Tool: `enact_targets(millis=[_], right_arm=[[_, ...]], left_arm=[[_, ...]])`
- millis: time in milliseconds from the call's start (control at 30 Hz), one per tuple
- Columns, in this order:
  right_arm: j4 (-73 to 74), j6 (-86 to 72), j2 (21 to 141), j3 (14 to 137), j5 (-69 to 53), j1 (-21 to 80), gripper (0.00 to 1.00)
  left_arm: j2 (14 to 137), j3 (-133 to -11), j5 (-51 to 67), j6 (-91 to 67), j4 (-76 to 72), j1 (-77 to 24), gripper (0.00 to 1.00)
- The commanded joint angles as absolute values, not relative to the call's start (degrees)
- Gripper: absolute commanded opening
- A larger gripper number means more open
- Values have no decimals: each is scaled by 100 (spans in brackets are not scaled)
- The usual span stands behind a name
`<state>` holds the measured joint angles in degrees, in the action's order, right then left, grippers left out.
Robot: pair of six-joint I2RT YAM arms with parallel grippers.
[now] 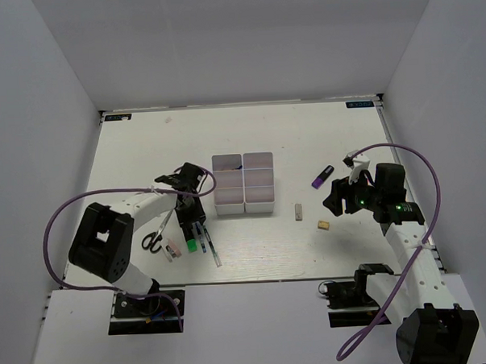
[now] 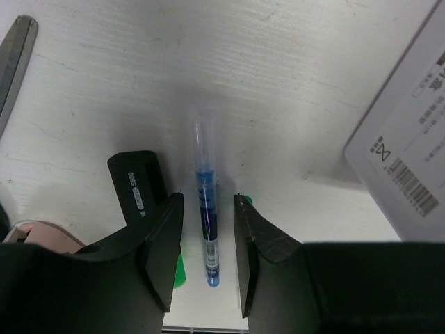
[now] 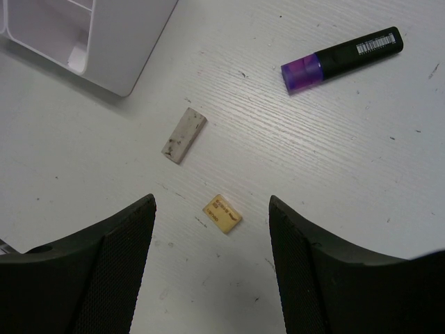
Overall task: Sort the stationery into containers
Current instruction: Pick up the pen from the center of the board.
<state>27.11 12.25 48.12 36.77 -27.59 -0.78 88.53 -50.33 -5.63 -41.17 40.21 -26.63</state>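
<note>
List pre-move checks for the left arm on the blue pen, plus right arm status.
1. Blue pen centred between the left gripper's jaws: ok.
2. Jaws closed on the pen: not ok, a gap shows on each side.
3. Green-tipped marker clear of the grip: cannot tell, it lies right beside one finger.
4. Bins upright and open-topped: ok.
5. Right gripper open, holding nothing, above the table: ok.
</note>
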Motion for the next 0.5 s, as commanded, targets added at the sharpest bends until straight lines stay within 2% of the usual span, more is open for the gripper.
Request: enact_targets(millis=[0,467], right_arm=[[2725,1266,4808,3876,-2830,-105,69],[2742,1257,4808,3876,-2839,-97,69]], left_arm=[[8938,-5273,-721,-4052,3911,-2654,46],[9536,-5449,-835,-3885,3903,-2514,44]])
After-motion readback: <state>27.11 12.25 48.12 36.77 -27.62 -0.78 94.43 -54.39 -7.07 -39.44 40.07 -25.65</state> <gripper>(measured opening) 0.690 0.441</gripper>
